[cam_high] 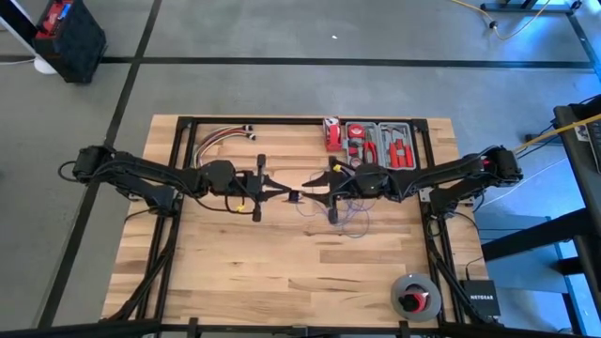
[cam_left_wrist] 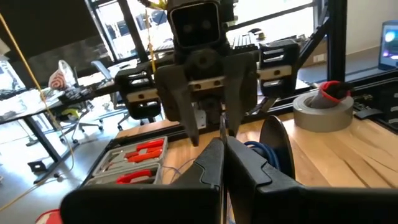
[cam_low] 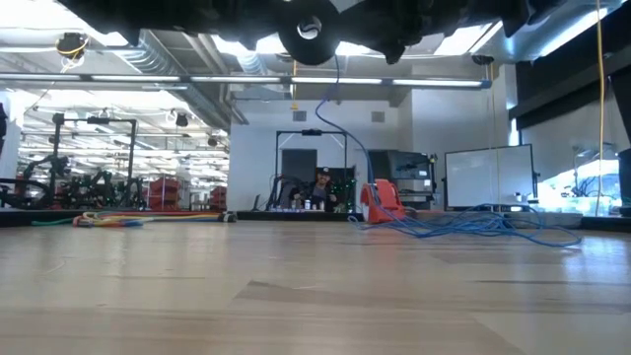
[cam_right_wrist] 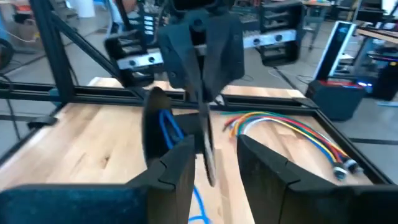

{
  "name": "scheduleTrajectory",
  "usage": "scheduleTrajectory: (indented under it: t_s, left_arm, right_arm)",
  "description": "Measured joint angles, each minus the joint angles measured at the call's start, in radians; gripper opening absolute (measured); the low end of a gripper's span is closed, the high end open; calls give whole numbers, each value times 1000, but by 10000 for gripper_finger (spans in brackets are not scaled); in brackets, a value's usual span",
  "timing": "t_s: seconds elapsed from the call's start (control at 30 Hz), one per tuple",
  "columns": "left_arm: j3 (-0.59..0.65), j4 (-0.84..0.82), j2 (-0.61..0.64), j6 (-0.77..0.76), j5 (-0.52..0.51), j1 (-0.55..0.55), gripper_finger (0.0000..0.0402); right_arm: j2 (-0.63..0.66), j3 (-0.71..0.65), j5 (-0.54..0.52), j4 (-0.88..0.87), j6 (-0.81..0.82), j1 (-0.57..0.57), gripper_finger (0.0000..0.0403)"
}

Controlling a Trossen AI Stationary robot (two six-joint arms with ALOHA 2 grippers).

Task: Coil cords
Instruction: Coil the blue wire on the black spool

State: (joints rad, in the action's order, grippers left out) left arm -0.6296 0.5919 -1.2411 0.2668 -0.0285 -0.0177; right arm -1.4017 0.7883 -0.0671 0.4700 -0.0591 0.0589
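Left end effector [cam_high: 293,195]: I am reaching it over mid-counter toward my right arm, fingers [cam_left_wrist: 214,163] pressed together, apparently pinching a small black spool [cam_right_wrist: 154,124]; what exactly they clamp I cannot tell.
Right end effector [cam_high: 310,191]: I am facing it at the left one, just beside it, fingers [cam_right_wrist: 177,163] spread apart and gripping nothing.
Cord [cam_high: 349,214]: thin blue-violet wire lying in a loose tangle on the counter [cam_high: 282,272] below my right arm, one strand rising to the spool [cam_low: 340,108].
Key relation: the pile is lying on the right arm's side, so I judge the right nearer for feeding.
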Motion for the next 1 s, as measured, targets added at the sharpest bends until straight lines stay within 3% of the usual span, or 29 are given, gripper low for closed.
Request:
scheduleTrajectory:
  t_s: [0.1,0.23,0.43,0.7,0.9,1.0]
  left_arm:
    - [0,1,0,-1,0,0,1]
    - [0,4,0,-2,0,0,1]
    - [0,5,0,-21,1,-1,1]
    - [0,0,0,-44,1,-1,20]
    - [0,-37,21,-53,-34,-1,85]
    - [0,-114,38,-47,-66,4,106]
  right_arm:
    - [-6,1,17,12,-17,0,124]
    - [-17,1,-39,14,-50,0,119]
    - [-29,1,-10,6,-88,0,16]
    - [-11,1,-27,-11,-104,0,7]
    - [97,1,-107,-126,-116,13,6]
    - [162,1,-270,-204,-149,47,7]
